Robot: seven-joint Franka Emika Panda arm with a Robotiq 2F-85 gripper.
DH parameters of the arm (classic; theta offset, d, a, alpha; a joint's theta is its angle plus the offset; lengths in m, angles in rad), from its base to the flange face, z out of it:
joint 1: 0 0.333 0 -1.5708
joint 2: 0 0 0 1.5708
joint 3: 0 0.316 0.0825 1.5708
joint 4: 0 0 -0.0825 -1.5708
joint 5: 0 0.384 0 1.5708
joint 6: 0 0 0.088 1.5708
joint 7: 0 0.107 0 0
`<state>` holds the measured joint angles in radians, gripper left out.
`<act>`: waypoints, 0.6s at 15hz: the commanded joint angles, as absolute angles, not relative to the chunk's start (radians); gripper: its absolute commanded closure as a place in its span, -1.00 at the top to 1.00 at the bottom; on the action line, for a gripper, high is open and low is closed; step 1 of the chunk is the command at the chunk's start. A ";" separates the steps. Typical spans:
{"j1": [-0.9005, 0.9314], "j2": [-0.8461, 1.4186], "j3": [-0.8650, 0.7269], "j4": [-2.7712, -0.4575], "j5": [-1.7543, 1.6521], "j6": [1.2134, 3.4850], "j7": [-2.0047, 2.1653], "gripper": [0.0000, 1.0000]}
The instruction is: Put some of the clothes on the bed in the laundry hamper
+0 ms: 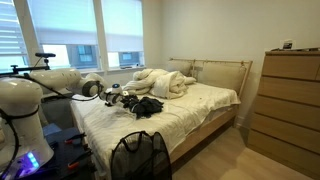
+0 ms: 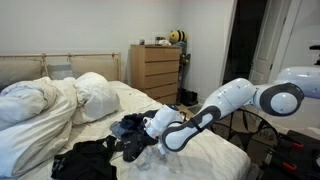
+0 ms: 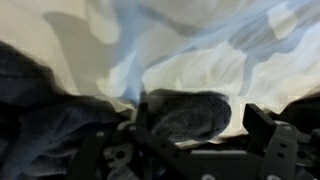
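A pile of clothes lies in the middle of the bed [image 1: 200,105]: a black garment [image 1: 148,105] [image 2: 85,160] and dark grey and blue pieces [image 2: 130,125]. My gripper [image 1: 112,97] [image 2: 140,138] is down at the pile's edge. In the wrist view the gripper [image 3: 200,120] is open, with a dark grey garment [image 3: 185,112] lying between the fingers; a gap shows at the right finger. The black mesh laundry hamper [image 1: 140,155] stands on the floor at the foot of the bed.
A crumpled white duvet [image 1: 160,82] [image 2: 40,110] and pillows lie by the headboard. A wooden dresser [image 1: 290,100] [image 2: 158,70] stands by the wall. Windows [image 1: 70,30] are behind the robot base.
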<state>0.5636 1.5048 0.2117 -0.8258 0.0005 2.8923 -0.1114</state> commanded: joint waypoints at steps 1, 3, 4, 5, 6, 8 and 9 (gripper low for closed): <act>0.567 1.505 0.191 -0.839 -0.022 2.922 -0.106 0.31; 0.567 1.505 0.186 -0.840 -0.029 2.921 -0.103 -0.02; 0.567 1.505 0.182 -0.841 -0.032 2.920 -0.102 -0.15; 0.565 1.505 0.182 -0.841 -0.033 2.920 -0.102 -0.29; 0.565 1.505 0.179 -0.842 -0.034 2.922 -0.100 -0.47; 0.565 1.505 0.174 -0.842 -0.034 2.926 -0.097 -0.77; 0.564 1.505 0.173 -0.842 -0.034 2.928 -0.096 -0.90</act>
<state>0.5633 1.5047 0.1857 -0.8325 -0.0193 2.8982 -0.1114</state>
